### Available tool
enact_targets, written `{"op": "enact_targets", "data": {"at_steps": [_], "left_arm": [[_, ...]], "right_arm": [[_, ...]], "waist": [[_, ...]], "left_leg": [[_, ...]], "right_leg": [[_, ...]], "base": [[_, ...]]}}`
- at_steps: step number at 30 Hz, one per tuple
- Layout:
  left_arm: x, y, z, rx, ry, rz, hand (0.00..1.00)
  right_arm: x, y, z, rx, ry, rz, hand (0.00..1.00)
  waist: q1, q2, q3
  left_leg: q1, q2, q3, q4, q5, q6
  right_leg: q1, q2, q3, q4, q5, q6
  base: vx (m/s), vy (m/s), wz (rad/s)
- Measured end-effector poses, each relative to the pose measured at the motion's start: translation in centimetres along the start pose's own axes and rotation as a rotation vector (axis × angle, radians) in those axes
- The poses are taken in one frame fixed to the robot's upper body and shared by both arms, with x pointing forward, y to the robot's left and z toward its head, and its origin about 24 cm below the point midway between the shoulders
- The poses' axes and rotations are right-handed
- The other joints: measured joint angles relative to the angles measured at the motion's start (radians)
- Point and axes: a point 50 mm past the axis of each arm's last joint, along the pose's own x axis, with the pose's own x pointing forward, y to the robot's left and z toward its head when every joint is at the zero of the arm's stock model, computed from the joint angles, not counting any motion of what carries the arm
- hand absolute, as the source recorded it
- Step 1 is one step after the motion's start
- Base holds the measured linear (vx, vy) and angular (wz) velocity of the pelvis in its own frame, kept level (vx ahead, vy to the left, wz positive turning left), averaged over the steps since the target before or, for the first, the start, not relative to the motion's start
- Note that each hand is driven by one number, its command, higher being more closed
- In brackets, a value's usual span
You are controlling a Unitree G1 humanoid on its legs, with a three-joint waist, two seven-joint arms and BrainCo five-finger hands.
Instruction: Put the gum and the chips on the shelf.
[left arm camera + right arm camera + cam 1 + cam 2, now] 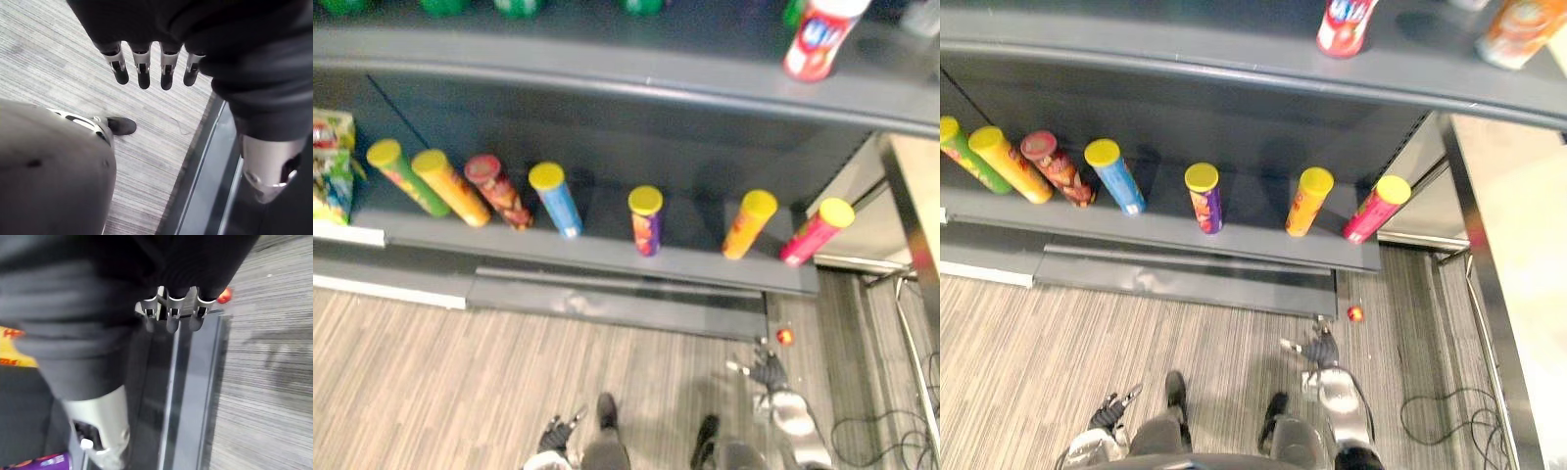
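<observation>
Several chip cans with yellow lids lean on the lower shelf (pixel 607 250), among them a blue can (pixel 556 199), a purple one (pixel 646 219) and a pink one (pixel 816 232). A small red-orange round thing (pixel 785 336) lies on the floor by the shelf's base, at the right. My right hand (pixel 769 370) hangs just below it, fingers (pixel 171 313) straight and holding nothing, with the red thing (pixel 224 295) just past the fingertips. My left hand (pixel 558 431) hangs low at the lower left, its fingers (pixel 143 68) relaxed over the striped floor and holding nothing.
A red and white canister (pixel 818 39) stands on the upper shelf with green bottles (pixel 440 5) further left. Snack bags (pixel 331 166) sit at the lower shelf's left end. A pale counter (pixel 915 196) borders the right side. Grey striped floor lies in front.
</observation>
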Motion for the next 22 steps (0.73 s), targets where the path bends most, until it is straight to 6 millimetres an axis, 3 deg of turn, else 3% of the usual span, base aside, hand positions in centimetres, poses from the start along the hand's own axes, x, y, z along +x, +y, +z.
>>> {"op": "enact_targets", "data": {"at_steps": [4,7,14,22], "left_arm": [[-0.4,0.7,-1.3,-0.016,0.038,0.015,0.00],[-0.5,0.8,-1.9,-0.018,0.052,0.018,0.00],[-1.0,1.0,-3.4,-0.083,0.102,0.048,0.00],[-1.1,1.1,-4.0,-0.108,0.124,0.059,0.00]], "right_arm": [[-2.6,-1.9,-6.4,0.049,0.256,-0.060,0.00],[-4.2,-3.3,-9.3,0.111,0.391,-0.143,0.00],[-7.2,-4.3,-13.0,0.210,0.577,-0.236,0.00],[-8.1,-4.5,-14.0,0.342,0.643,-0.355,0.00]], "waist": [[-0.006,0.002,-0.040],[-0.014,0.007,-0.062],[-0.027,0.022,-0.089],[-0.028,0.027,-0.098]], "left_leg": [[0.061,0.000,0.017,-0.001,-0.025,-0.003],[0.075,0.000,0.029,-0.002,-0.030,-0.003],[0.116,-0.005,0.047,-0.007,-0.051,-0.003],[0.154,-0.007,0.074,-0.008,-0.070,-0.004]], "right_leg": [[0.062,0.005,0.017,-0.042,0.006,0.007],[0.077,0.007,0.028,-0.060,0.013,0.010],[0.127,0.009,0.042,-0.107,0.031,0.015],[0.162,0.017,0.064,-0.134,0.035,0.017]], "base": [[0.05,0.026,-0.12],[0.03,0.027,-0.11],[0.03,0.015,-0.07],[0.05,0.002,-0.09]]}}
